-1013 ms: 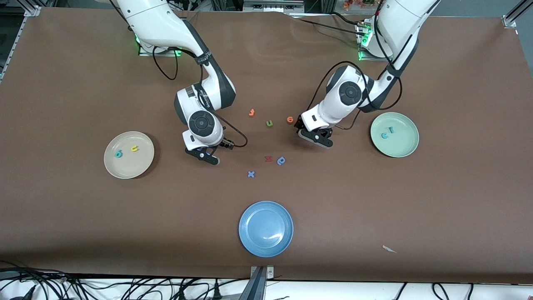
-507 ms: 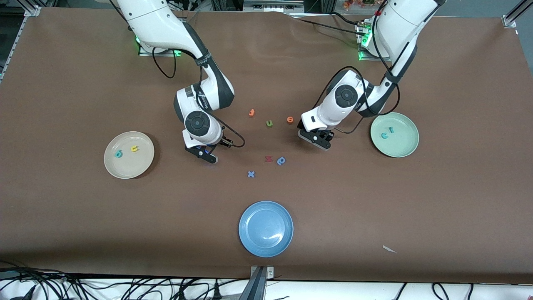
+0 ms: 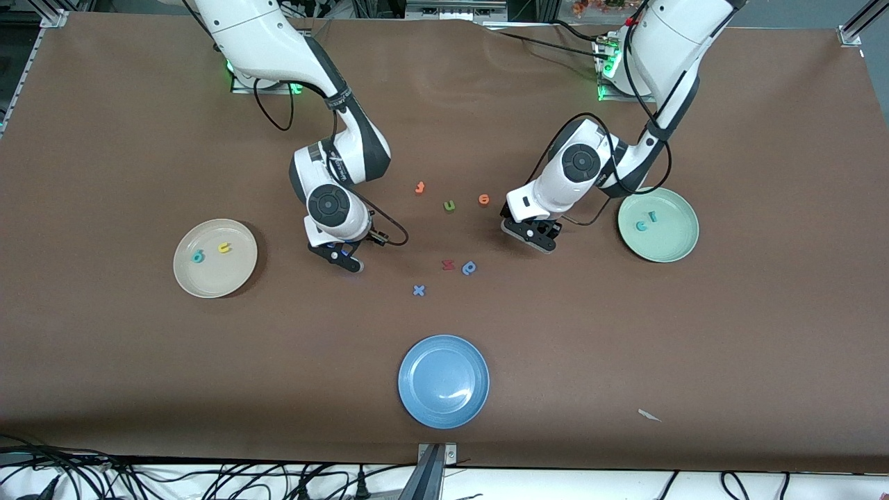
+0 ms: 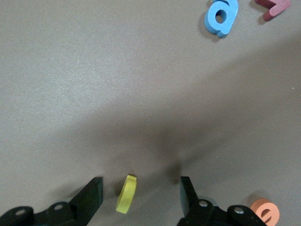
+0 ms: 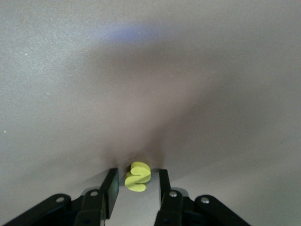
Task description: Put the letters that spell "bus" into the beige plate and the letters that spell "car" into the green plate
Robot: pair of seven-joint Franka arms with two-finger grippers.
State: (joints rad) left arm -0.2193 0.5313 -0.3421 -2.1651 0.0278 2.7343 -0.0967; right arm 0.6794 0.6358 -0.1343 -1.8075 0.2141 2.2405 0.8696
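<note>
The yellow "s" (image 5: 137,177) lies at mid-height in the front view, between the beige plate (image 3: 239,274) and the loose letters. The right gripper (image 5: 137,181) stands narrowly open around it, seemingly not yet pinching. It should centre, squeeze gently and lift straight. The left gripper (image 4: 140,182), wide open and empty, straddles the on-edge yellow "a" (image 4: 126,194). An orange letter (image 4: 265,213) crowds one finger.

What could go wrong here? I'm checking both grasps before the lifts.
1. The yellow "s" sits between the right gripper's narrowed fingers, apparently gripped only near the tips; it could slip out on the lift.
2. The yellow letter stands on edge, off-centre between the left gripper's open fingers; one finger may tip it before the other arrives.
</note>
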